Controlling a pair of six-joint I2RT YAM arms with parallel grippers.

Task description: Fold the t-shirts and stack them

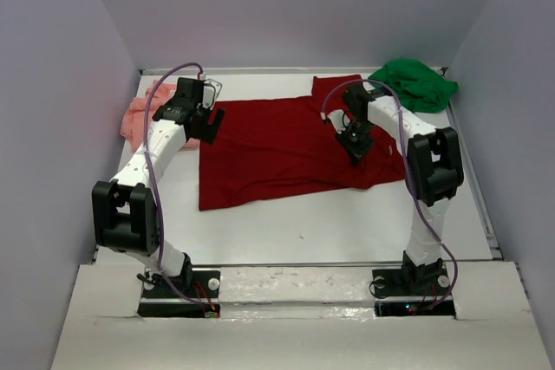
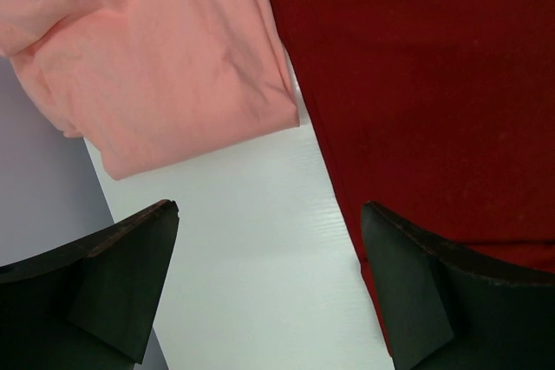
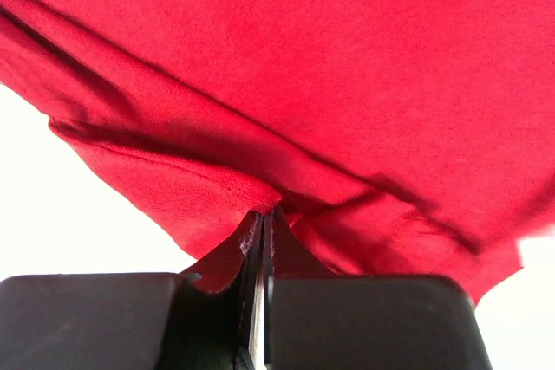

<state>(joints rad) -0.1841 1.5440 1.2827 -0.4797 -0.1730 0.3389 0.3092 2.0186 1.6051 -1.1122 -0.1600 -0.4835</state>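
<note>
Room-wise: the near strip of the surface (image 1: 329, 231) in front of the dark red shirt (image 1: 269, 149) is bare, so that's an easy pass. My left jaws hang wide over a narrow bare gap between that shirt and the pink shirt (image 1: 139, 114). The green shirt (image 1: 416, 82) is heaped in the far right corner, and the side walls (image 1: 52, 127) box everything in.

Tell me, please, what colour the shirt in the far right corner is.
The shirt is bright green; top external view shows it best.
</note>
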